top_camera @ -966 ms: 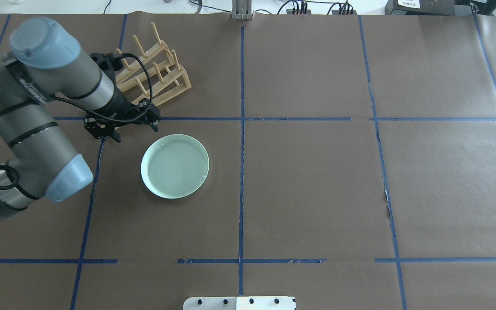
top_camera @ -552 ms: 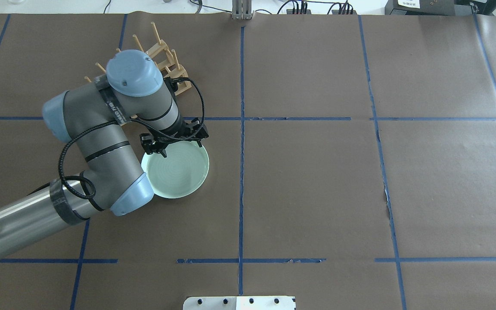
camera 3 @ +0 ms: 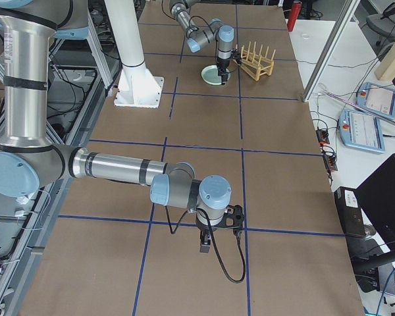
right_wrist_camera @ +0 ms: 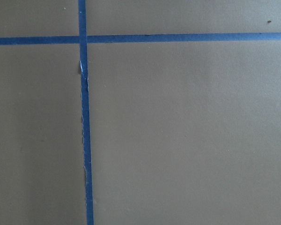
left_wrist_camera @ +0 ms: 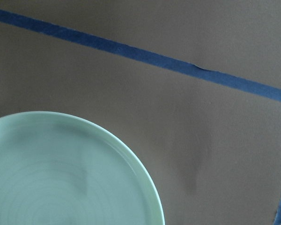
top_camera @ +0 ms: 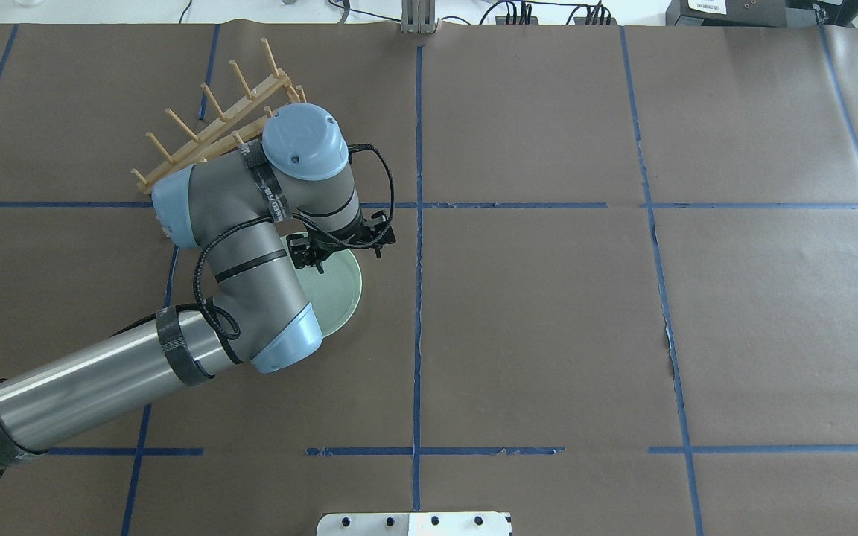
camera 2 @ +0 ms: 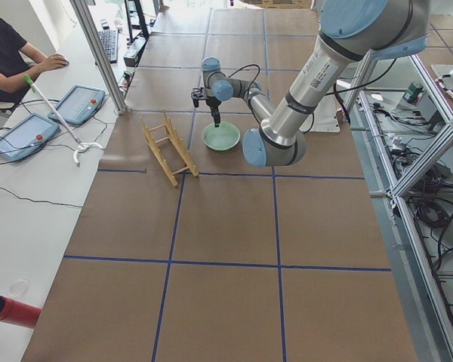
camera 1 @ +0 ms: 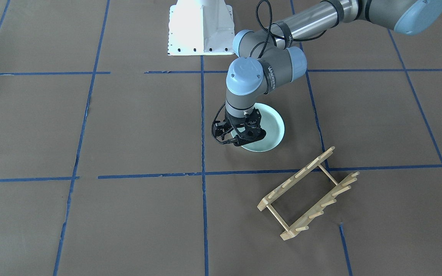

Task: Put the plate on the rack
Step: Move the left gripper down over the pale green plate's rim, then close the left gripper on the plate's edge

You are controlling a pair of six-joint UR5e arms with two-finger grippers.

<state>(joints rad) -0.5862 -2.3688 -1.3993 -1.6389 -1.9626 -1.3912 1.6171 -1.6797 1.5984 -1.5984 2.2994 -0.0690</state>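
Overhanging the plate (top_camera: 343,294), the left arm (top_camera: 250,223) partly hides the rack (top_camera: 205,132).

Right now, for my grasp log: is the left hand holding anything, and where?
Nothing. The plate lies flat on the table, left hand above its rim.

The left arm (top_camera: 101,387) reaches out long and low towards the plate (camera 1: 272,132), and its wrist joints fold back on themselves directly above it. The last wrist link stands upright, so the left gripper (camera 1: 240,138) points straight down over the plate's rim on the side away from the robot's base. Its jaws look spread apart, with nothing between them. The right arm (camera 3: 112,164) is well apart from the plate, off to the robot's right. Its forearm is roughly level and its wrist is bent so that the right gripper (camera 3: 207,245) points downward. Whether its jaws are spread or closed cannot be made out.
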